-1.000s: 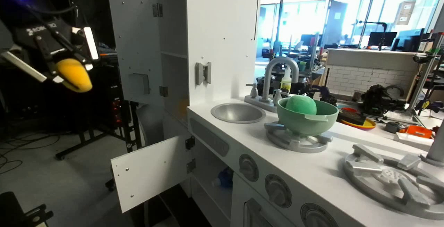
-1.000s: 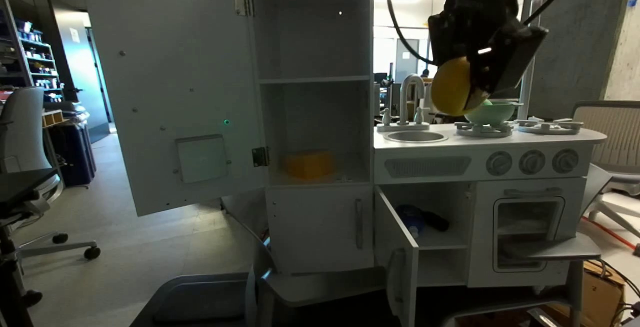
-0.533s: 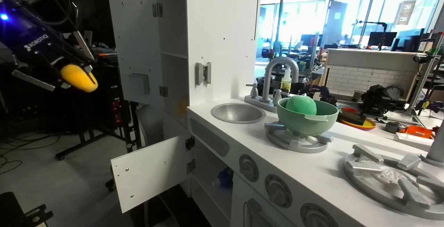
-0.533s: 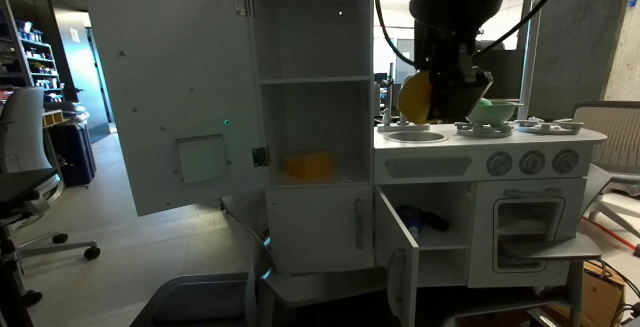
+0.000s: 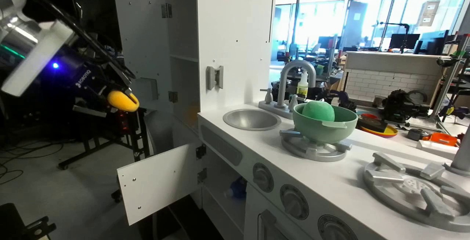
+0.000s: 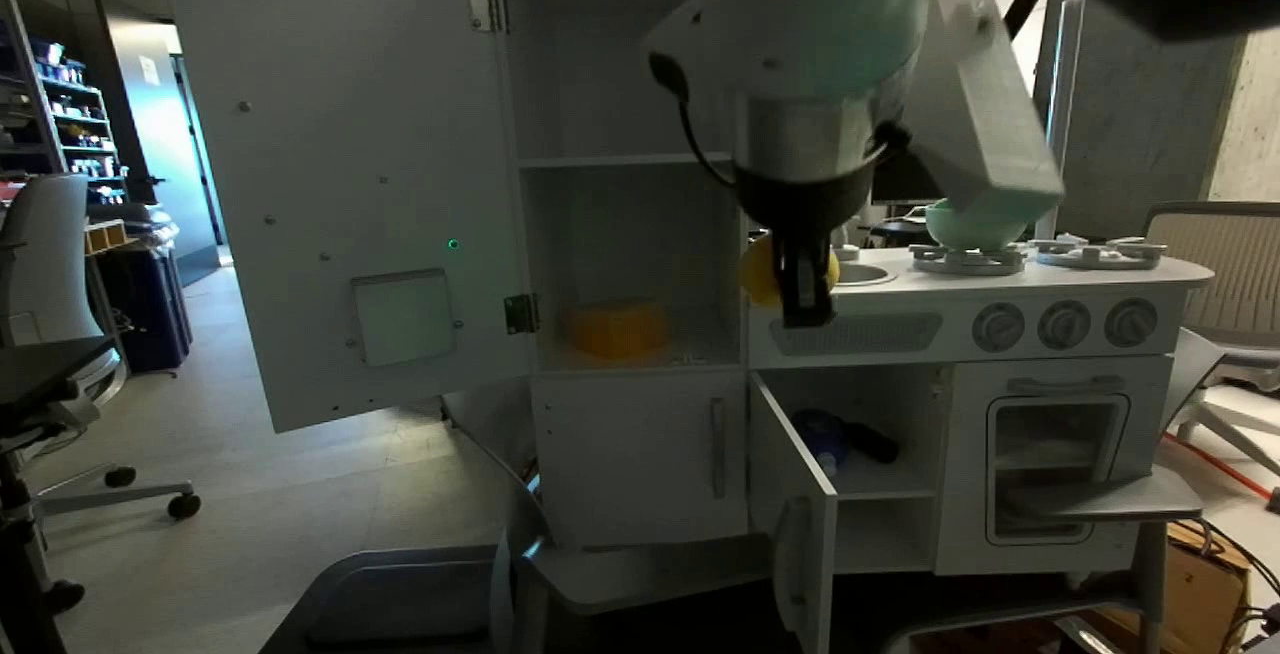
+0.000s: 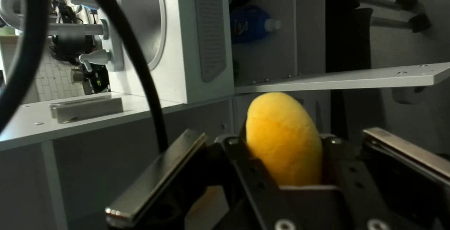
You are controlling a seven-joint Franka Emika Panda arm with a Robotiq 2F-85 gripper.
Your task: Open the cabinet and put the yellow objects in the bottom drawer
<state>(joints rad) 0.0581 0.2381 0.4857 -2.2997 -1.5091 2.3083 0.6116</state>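
With door [image 6: 350, 164] swung wide from the left edge of the cabinet [image 6: 640, 234], apparently for access, gripping yellow fruit [image 6: 760, 274] in the claw [image 6: 803, 289], before the left corner of the counter [image 6: 1080, 280] in an exterior view, presumably for stowing.

Arm [image 6: 820, 4] white and rounded, silver wrist collar [image 6: 795, 134], thin green glowing line [image 5: 13, 51] visible from here. Gripper [image 7: 283, 142] mostly black: blue LED [image 5: 55, 65], white ROBOTIQ lettering [image 5: 83, 78], shiny metal side bars [image 7: 156, 179], round screw heads [image 7: 284, 224]. Thick black cables [image 7: 141, 64] alongside.
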